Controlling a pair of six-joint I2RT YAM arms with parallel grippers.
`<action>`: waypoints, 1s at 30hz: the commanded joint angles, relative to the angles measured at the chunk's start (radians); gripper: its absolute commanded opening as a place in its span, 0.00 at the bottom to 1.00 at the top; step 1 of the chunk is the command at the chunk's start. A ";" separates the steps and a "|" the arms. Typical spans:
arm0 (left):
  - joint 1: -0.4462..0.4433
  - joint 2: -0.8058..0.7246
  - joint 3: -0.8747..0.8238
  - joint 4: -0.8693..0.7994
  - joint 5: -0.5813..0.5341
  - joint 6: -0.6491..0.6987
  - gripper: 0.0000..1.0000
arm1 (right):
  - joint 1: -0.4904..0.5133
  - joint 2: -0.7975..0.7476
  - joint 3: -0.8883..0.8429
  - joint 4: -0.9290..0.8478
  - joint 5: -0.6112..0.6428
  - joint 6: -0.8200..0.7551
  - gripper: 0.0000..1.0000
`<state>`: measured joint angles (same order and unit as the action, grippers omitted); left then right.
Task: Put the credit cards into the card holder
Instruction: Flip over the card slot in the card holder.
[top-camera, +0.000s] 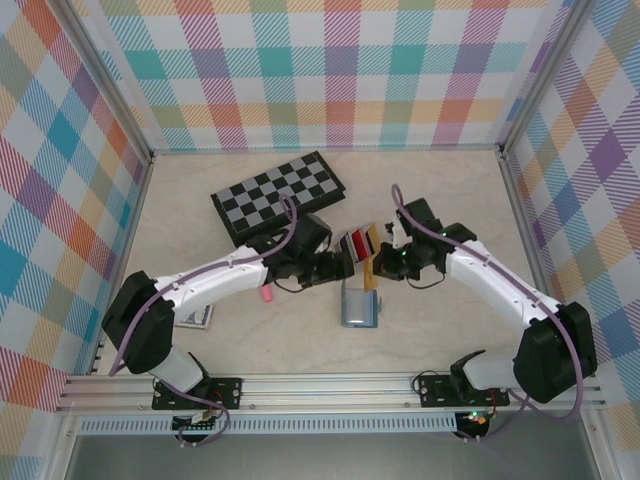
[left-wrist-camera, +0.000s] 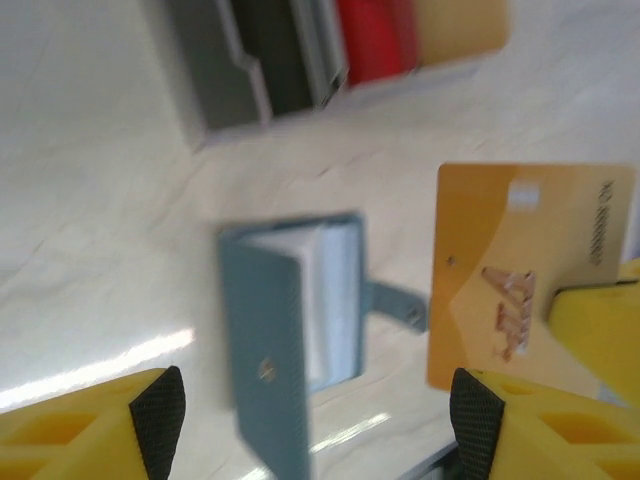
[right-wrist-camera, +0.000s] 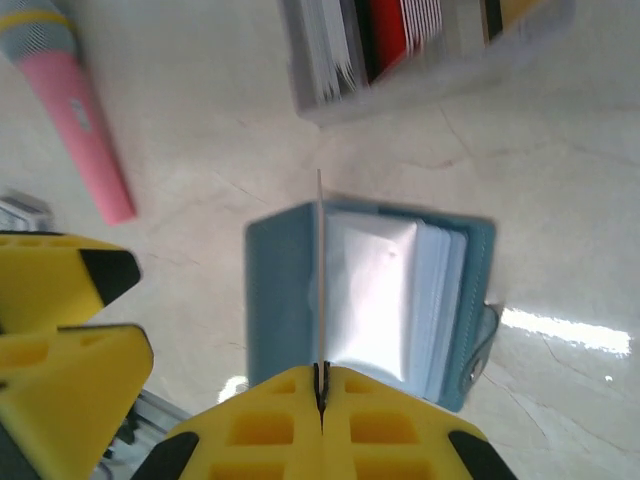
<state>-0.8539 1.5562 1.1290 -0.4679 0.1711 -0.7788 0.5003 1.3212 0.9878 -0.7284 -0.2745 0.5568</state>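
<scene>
Your right gripper (right-wrist-camera: 322, 385) is pinching, jaws fully closed, a thin tan-yellow plastic credit card (left-wrist-camera: 510, 270), holding it upright over the unfolded teal-blue folding card holder (right-wrist-camera: 400, 290). Your left gripper (left-wrist-camera: 317, 425) is hanging beside that holder, jaws spread wide, gripping nothing. Nothing is pinning the holder, so you are risking the card edge shoving it aside or snagging a sleeve lip.

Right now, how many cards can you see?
4: a tan-yellow card pinched in the right gripper over the wallet; a black card, a red card and a tan card in the grey tray. More may be hidden.
</scene>
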 joint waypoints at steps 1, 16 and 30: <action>-0.050 0.009 0.004 -0.128 -0.105 0.039 0.72 | 0.052 -0.003 -0.033 0.005 0.070 0.037 0.06; -0.086 0.158 0.065 -0.074 -0.084 0.079 0.62 | 0.075 0.047 -0.156 0.101 0.070 0.121 0.08; -0.055 0.091 -0.061 0.001 -0.080 0.044 0.08 | 0.075 0.061 -0.148 0.057 0.114 0.070 0.07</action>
<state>-0.9199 1.6890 1.0985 -0.4900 0.0872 -0.7223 0.5705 1.3708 0.8349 -0.6575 -0.1608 0.6533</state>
